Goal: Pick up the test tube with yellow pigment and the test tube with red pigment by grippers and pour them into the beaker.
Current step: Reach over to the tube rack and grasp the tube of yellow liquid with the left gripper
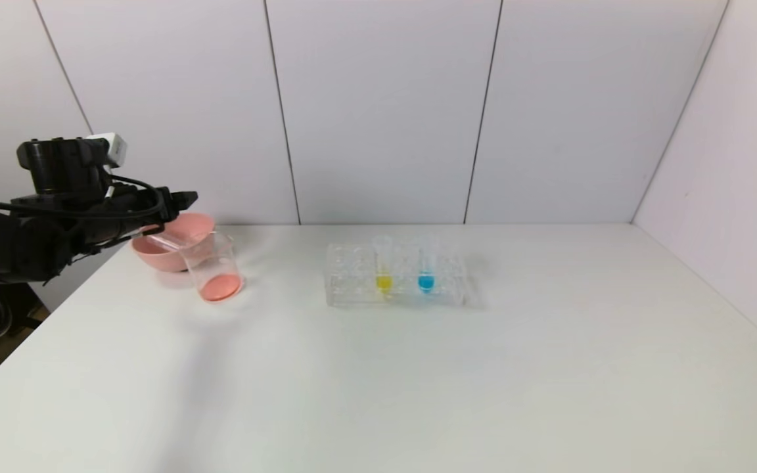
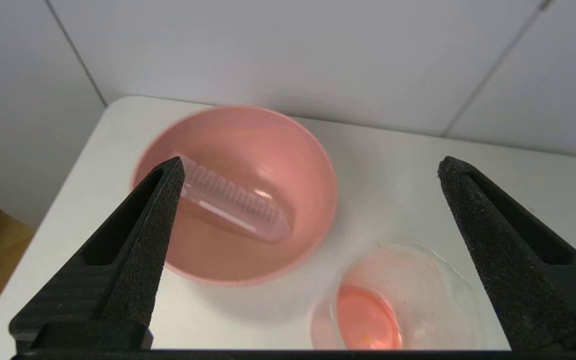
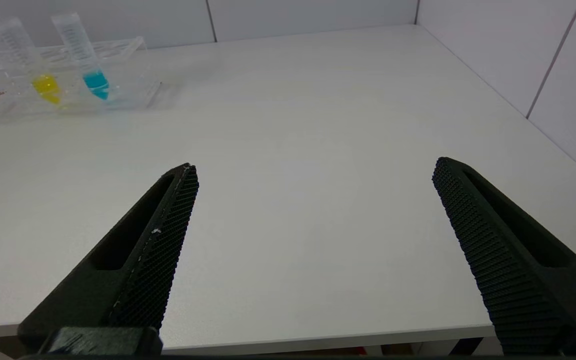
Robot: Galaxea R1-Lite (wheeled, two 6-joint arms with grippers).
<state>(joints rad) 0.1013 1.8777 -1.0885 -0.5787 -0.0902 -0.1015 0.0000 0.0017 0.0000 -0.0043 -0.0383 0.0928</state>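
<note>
Soft, even light falls from overhead, bright across the white worktop [image 1: 418, 368]. Shadows are faint: a pale smear beneath the left arm and a thin one beside the clear tube rack [image 1: 397, 276]. The pink bowl [image 2: 248, 150] carries small glints, and the tube lying in it looks blurred, perhaps by motion.

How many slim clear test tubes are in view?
3: yellow-liquid tube and blue-liquid tube upright in the clear rack; an emptied tube lying in the pink bowl.
</note>
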